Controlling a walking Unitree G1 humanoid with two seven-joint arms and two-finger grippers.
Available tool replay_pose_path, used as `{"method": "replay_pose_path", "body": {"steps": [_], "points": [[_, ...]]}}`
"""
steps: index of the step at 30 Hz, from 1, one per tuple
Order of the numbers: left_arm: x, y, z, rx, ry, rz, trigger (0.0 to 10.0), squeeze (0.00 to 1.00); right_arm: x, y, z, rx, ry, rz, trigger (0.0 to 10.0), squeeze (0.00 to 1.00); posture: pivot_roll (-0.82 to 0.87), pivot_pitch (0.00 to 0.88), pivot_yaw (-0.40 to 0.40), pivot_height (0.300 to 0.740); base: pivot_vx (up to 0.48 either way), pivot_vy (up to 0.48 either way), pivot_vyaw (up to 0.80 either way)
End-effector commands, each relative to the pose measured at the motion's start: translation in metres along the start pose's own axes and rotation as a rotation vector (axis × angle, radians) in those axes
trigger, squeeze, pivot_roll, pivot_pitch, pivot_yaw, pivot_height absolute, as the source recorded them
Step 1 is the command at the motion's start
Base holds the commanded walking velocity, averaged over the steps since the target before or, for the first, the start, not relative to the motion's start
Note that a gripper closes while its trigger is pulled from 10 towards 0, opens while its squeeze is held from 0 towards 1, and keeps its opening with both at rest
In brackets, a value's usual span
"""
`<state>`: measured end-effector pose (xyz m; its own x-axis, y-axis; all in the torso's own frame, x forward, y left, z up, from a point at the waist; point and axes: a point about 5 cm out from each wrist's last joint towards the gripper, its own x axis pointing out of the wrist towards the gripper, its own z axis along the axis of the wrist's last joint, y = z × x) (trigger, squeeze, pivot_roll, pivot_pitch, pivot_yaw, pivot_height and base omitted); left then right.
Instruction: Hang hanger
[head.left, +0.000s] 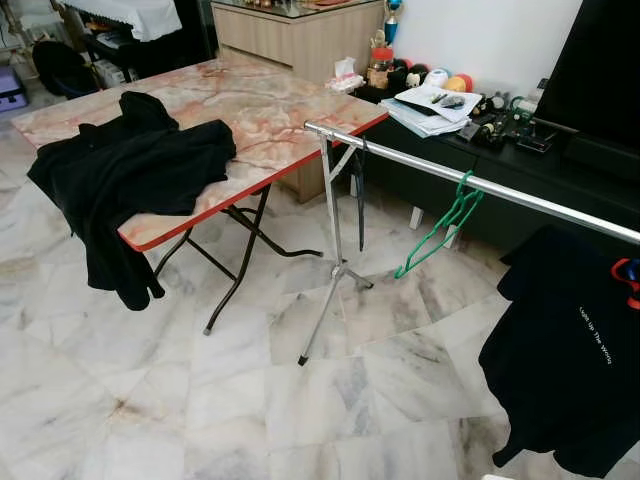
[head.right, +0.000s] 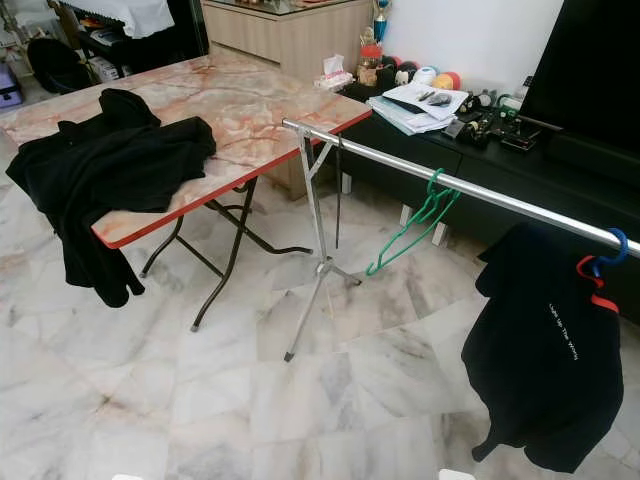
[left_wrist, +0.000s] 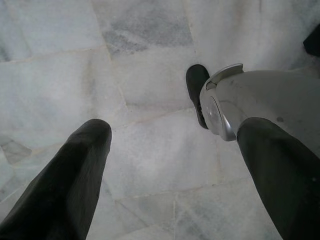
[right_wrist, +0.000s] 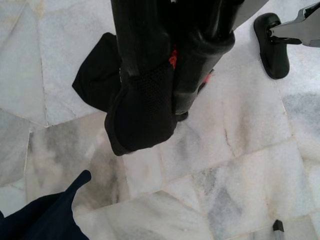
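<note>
**A:** Looking at the head camera, where's the hanger at? I see a green hanger dangling empty about midway along the silver rail.

**B:** That's the spare one. The task's red hanger is in the right gripper; another one is way over at the right end of the rail, with a black shirt on it and its blue hook over the bar.

**A:** And the grippers?

**B:** In its wrist cam the right gripper has its fingers squeezed together on bunched black fabric, with bits of the red hanger showing between them. The left gripper hangs idle over the marble floor, fingers spread wide with nothing in them, next to the robot's own foot.

**A:** What's the pile on the left?

**B:** Another black garment, slumped on the folding table, one part drooping over the red edge. The table's corner sits just beside the rail's near end.
</note>
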<state>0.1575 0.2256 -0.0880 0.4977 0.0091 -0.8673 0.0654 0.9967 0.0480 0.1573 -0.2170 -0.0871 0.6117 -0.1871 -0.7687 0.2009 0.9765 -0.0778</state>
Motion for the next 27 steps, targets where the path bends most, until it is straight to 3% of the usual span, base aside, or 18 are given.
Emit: {"method": "replay_pose_path", "body": {"steps": [1,27], "points": [[-0.0012,0.0007,-0.0078,-0.001,0.026,0.0,10.0,0.0,-0.0005,-0.0006,-0.001,0.014,-0.002,-0.003,10.0,0.0,-0.05,0.055,0.052,0.721,0.0,0.0,-0.79],[-0.001,0.0,-0.0072,-0.012,0.026,-0.004,10.0,0.0,-0.0009,-0.0019,-0.0035,0.024,0.013,-0.005,10.0,0.0,-0.05,0.07,0.051,0.721,0.0,0.0,-0.79]]}}
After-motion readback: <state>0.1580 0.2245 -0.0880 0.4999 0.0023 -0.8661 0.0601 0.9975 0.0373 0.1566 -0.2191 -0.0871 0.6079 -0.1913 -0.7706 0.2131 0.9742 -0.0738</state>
